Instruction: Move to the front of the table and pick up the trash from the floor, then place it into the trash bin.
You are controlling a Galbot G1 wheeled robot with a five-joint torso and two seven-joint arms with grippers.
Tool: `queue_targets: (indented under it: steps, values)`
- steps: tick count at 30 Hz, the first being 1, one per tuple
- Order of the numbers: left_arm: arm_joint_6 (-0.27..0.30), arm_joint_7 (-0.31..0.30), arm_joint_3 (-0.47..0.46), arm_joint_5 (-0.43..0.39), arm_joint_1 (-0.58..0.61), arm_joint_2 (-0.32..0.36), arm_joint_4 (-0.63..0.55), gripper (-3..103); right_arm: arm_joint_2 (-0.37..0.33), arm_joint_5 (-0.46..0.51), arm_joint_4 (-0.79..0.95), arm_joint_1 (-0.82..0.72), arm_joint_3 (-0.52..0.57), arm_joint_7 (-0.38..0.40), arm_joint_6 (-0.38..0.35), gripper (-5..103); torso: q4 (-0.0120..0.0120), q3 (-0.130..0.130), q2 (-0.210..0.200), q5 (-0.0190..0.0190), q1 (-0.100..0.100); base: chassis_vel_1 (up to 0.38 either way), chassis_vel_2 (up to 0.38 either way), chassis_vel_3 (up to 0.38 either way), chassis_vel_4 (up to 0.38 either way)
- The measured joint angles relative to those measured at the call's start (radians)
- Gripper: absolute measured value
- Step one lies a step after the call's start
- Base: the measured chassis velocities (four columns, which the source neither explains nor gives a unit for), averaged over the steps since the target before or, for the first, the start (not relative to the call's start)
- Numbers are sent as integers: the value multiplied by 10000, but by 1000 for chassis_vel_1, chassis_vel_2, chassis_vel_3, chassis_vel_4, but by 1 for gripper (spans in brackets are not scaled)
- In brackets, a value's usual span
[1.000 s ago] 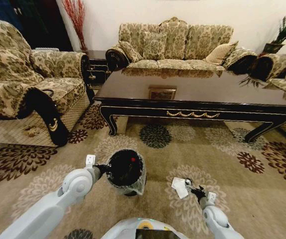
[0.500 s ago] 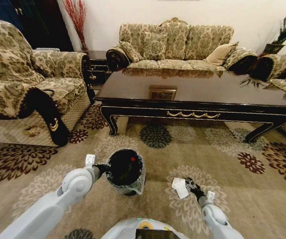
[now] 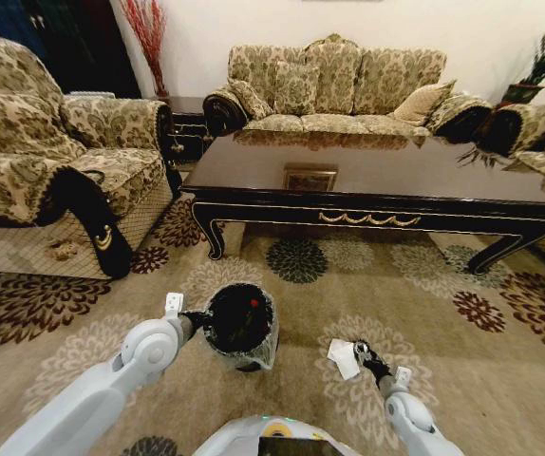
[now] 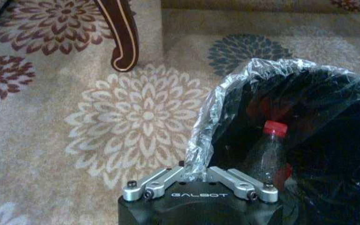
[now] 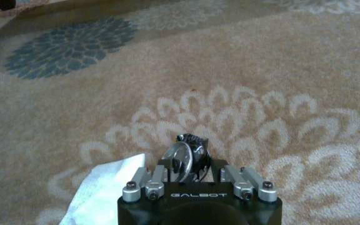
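Near the white paper (image 3: 340,358), the right gripper (image 3: 361,353) has lowered slightly, jaws clamping the small round object (image 5: 181,159); left gripper (image 3: 197,321) pinches the bin liner (image 4: 206,123).

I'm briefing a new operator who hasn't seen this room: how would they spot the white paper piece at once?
Start at the long dark table, then drop to the patterned floor in front of it. Right of the small black trash bin, beside the right gripper, lies the paper piece: flat, plain white, unlike the flowered carpet.
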Motion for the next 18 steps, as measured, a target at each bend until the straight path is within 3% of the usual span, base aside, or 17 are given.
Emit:
queue_targets:
  steps: [4,5,9,18]
  values:
    - [0,-3,-17,1,17,13,-2,2,-22,17,202,-95,42,11,0,38,-1,1,-1,0,0,0,0,0,0]
    - [0,-3,-13,1,26,-5,-51,2,-29,17,372,-164,69,25,-5,27,-3,0,0,-2,0,0,0,0,0]
    - [0,-2,-33,18,99,-13,-77,2,-62,19,494,-224,95,42,-27,23,0,1,-1,-1,0,0,0,0,0]
    - [0,21,-143,101,277,-37,-122,2,-90,-5,595,-298,126,60,-32,23,0,0,-2,0,1,0,0,0,0]
